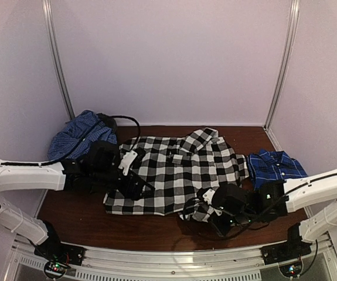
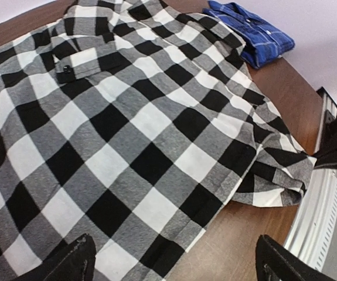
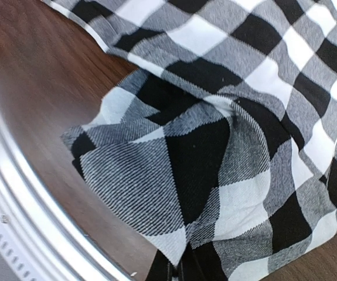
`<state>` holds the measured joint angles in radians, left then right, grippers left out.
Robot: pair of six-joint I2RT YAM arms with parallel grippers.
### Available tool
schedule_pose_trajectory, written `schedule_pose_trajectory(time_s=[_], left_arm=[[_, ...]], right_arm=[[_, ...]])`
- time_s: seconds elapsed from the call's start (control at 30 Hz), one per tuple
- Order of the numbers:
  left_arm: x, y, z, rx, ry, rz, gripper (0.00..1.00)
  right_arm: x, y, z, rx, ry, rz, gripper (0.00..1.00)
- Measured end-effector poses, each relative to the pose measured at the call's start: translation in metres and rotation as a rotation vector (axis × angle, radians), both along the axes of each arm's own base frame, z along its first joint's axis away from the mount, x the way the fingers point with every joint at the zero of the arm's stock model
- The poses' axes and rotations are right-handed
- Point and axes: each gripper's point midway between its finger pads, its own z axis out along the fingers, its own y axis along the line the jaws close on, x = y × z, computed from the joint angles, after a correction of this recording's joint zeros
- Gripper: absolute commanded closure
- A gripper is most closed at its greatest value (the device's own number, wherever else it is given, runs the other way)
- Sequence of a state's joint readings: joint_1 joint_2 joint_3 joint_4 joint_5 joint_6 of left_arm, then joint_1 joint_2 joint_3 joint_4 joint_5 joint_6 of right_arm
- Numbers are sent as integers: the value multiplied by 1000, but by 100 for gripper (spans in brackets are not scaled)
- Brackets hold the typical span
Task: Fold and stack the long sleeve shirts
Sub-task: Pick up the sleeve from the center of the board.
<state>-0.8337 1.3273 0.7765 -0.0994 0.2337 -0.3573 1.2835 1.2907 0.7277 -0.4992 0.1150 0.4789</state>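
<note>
Nearest to the lens, in the right wrist view, a loose flap of the black-and-white check shirt (image 3: 174, 170) runs down into the right gripper (image 3: 179, 270) at the bottom edge of the frame; its claw is pressed together and pinches this flap, a sleeve end or a hem corner, I cannot tell which; the brown table (image 3: 33, 64) and a metal rail (image 3: 16, 222) show at the left.

Seen from above, this shirt lies spread in the middle of the table, with the collar toward the right of the frame; the body is mostly flat and is bunched at its lower right corner, where the right gripper sits, and at the upper right, where a sleeve is folded over it; the cloth looks soft, with large squares. The left gripper (image 2: 174, 266) hovers over the lower left part of the shirt with its claw spread wide and nothing in it. The royal blue shirt (image 1: 275, 167) rests folded at the right, just beside the check shirt.

I judge that the step in hand is the first fold of the check shirt; the next move calls for carrying the pinched flap over the body without dragging the whole garment.
</note>
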Motion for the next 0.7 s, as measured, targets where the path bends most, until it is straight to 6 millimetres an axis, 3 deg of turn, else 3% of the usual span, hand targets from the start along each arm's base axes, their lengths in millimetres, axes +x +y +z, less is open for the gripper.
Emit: schedule_pose_trajectory(time_s=[0.13, 0.23, 0.33, 0.57, 0.7], left_arm=[[-31, -22, -1, -51, -37, -143, 11], [-56, -45, 7, -108, -77, -267, 17], [-74, -62, 7, -149, -86, -363, 21], [-108, -84, -13, -142, -62, -481, 23], [-111, -91, -29, -113, -61, -474, 22]], right_arm=[[4, 19, 45, 143, 34, 17, 100], [16, 20, 60, 200, 76, 2, 100], [34, 11, 65, 227, 124, -38, 100], [67, -6, 74, 293, 218, -114, 100], [84, -10, 74, 309, 249, -143, 100]])
